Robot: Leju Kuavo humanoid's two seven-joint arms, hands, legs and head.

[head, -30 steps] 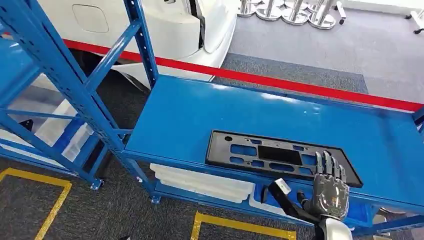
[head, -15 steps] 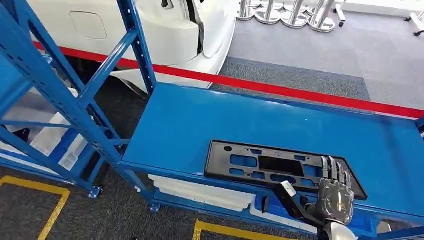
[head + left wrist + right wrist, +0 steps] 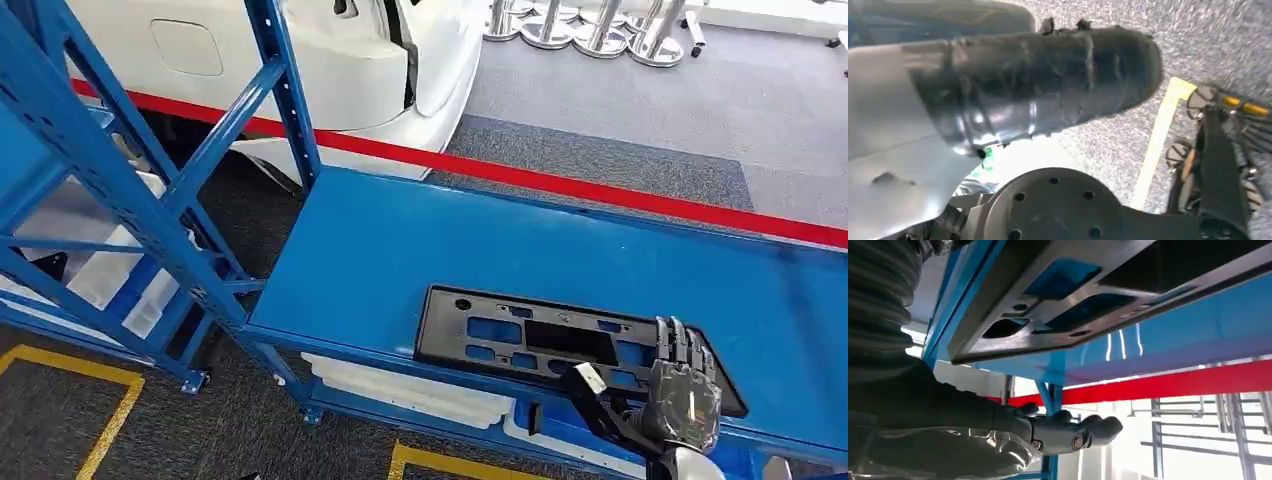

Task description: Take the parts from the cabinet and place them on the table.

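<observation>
Head view: a black perforated plastic panel [image 3: 560,345] lies flat along the near edge of the blue tabletop [image 3: 480,250], at about 5 o'clock in the frame. The right hand [image 3: 680,385] rests its fingers [image 3: 678,340] over the panel's right end, thumb spread toward 9 o'clock; whether it grips cannot be told. White bins [image 3: 410,385] sit on the shelf below.

Matt black plastic panel [image 3: 560,345], glossy blue shelf [image 3: 400,250]

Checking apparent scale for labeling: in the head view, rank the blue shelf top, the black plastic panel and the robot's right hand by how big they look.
1. Blue shelf top
2. Black plastic panel
3. Right hand, though it sits nearest the camera.
</observation>
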